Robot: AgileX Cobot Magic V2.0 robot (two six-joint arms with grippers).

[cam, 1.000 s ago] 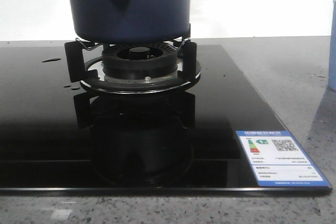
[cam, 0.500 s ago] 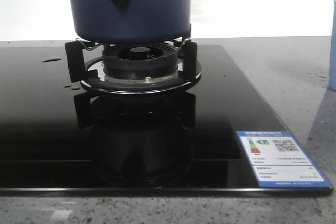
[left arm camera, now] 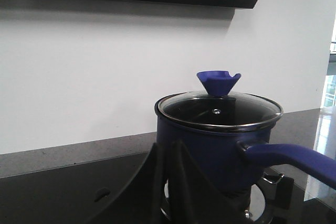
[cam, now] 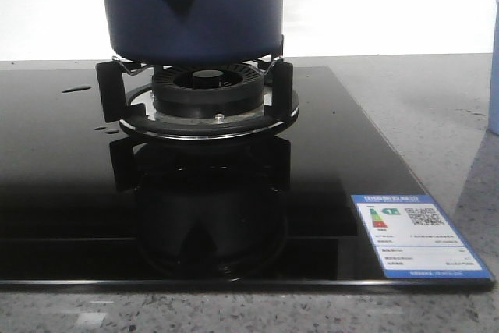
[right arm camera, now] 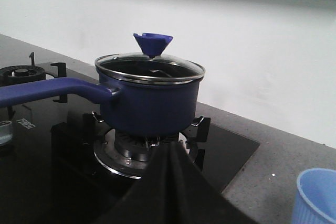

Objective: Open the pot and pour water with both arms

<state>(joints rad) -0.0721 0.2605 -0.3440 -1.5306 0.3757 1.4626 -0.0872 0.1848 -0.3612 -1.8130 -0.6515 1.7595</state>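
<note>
The dark navy-blue pot [cam: 195,13] stands on the gas burner [cam: 207,95], its handle bracket facing the front camera. A glass lid [left arm camera: 218,109] with a blue cone knob [left arm camera: 218,82] closes it. The long blue handle [left arm camera: 294,158] juts out sideways. The pot also shows in the right wrist view [right arm camera: 149,106] with lid [right arm camera: 149,68], knob [right arm camera: 153,43] and handle [right arm camera: 47,90]. My left gripper [left arm camera: 168,145] is shut and empty, low, short of the pot's side. My right gripper [right arm camera: 165,146] is shut and empty, low, short of the burner. Neither gripper shows in the front view.
The black glass hob [cam: 62,177] carries a blue-edged label [cam: 417,235] at its front right corner. A pale blue container [right arm camera: 315,195] stands on the grey counter to the right and shows at the front view's edge [cam: 493,76]. A second burner [right arm camera: 21,72] lies beyond the handle.
</note>
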